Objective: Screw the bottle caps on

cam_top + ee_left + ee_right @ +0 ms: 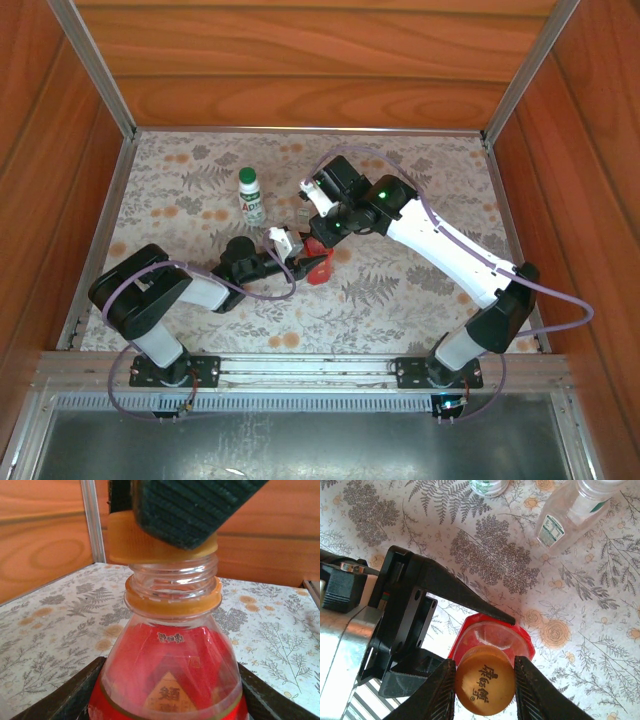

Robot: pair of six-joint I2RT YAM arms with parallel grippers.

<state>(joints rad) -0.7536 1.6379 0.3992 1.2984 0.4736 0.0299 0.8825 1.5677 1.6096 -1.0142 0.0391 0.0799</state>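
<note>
Step in hand, by my read: starting the orange cap on the red bottle.

- Nearest: left tool [305, 265] was clamped on the red bottle [170, 665], one dark finger at 3 and one at 9 o'clock of the body in the left wrist view. The bottle was clear glossy plastic with rounded shoulders, red contents or label, and printed characters.
- Neck threads [172, 575] were clear, ribbed and fully exposed. An orange collar ring [172, 600] sat just under them.
- Right tool [484, 676] was closed on the orange cap [485, 689], black fingers at 3 and 9 o'clock of it. The cap was a smooth matte disc with embossed characters on top. It rested on the lip, slightly tilted and lower on the 9 o'clock side. No thread looked engaged.
- Next move, as I judge it: square the cap to the neck axis, press down lightly, then turn it while the left tool resists the torque. The tilt risks cross-threading, and the slick bottle could spin in the grip.
- Further out on the fern-and-flower print table [400, 290]: a small clear bottle [300, 213] at about 12 o'clock of the red one, cap state unreadable. A white bottle [251, 200] stood upright at 10–11 o'clock, and its green cap [247, 175] looked already on.
</note>
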